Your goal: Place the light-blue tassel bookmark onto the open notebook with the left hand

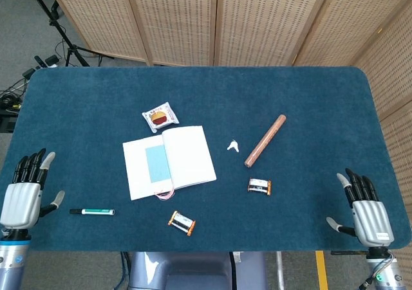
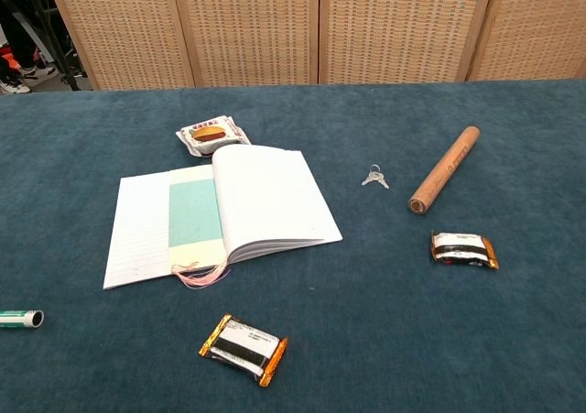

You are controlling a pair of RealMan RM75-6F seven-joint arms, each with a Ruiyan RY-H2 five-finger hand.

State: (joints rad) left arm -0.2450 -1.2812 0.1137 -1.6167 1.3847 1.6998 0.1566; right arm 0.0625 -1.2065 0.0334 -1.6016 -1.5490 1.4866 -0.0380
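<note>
We see our left hand point(image 1: 22, 197) and right hand point(image 1: 367, 209) upright at the surface point(image 1: 322, 110) corners, fingers spread, holding nothing; no label is legible.

Head view: we look steeply down from above the robot's side of the table point(image 1: 309, 103), taking in the whole blue top, the wicker screens point(image 1: 219, 20) behind, and floor at left. Chest view: we sit lower and nearer, looking across the surface toward the same screens. Both share the open notebook point(image 2: 265, 198), keys point(image 1: 233, 146), wooden rod point(image 2: 444, 169) and wrapped snacks.
</note>
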